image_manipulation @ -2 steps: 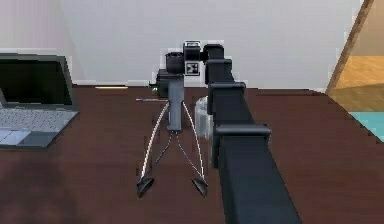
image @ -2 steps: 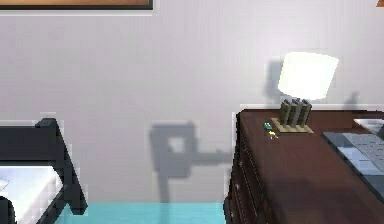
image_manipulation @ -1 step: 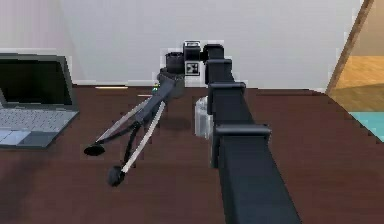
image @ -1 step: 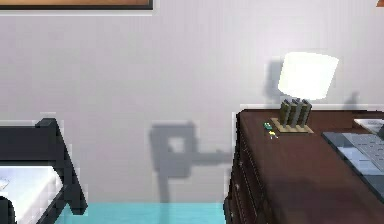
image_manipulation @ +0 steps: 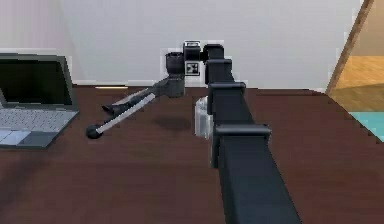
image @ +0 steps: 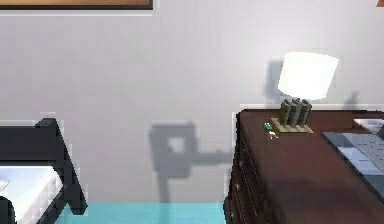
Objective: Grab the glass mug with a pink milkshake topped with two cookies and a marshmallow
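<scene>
**Fingers sit wide of the mug: line up again before any grab**

The fingers [image_manipulation: 126,111] slant down toward the arm side view's left, and the gripper [image_manipulation: 98,129] ends over bare dark tabletop, so I judge it holds nothing. I cannot tell how the fingers are set.

What I take for the mug is a pale cylinder [image_manipulation: 202,116]. It stands on the desk [image_manipulation: 310,150] right against the left edge of the arm [image_manipulation: 240,140], nearer the robot than the wrist and apart from the fingertips. I see no pink or toppings on it, so I am not sure it is the mug. The laptop [image_manipulation: 30,100] sits at the left.

In the forward view the lamp [image: 303,86] stands at the desk's back corner.

My plan is to draw the arm in, then shift the base so the fingers, not the bar, meet the cylinder. I would go slowly, since the bar could knock it over.
</scene>
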Tool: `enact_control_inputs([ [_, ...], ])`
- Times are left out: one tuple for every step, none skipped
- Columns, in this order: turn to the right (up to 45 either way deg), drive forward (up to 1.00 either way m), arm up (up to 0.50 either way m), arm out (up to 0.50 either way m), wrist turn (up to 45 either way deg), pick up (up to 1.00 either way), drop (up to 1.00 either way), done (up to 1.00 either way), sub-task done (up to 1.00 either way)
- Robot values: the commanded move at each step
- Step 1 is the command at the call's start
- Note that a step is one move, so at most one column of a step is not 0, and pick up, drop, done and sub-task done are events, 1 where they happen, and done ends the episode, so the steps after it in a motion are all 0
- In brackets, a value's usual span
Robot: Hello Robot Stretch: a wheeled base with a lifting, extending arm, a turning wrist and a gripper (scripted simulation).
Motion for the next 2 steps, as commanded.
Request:
enact_control_inputs([
  [0.0,0.0,0.0,0.0,45.0,0.0,0.0,0.0,0.0],
  [0.0,0.0,0.0,0.0,45.0,0.0,0.0,0.0,0.0],
])
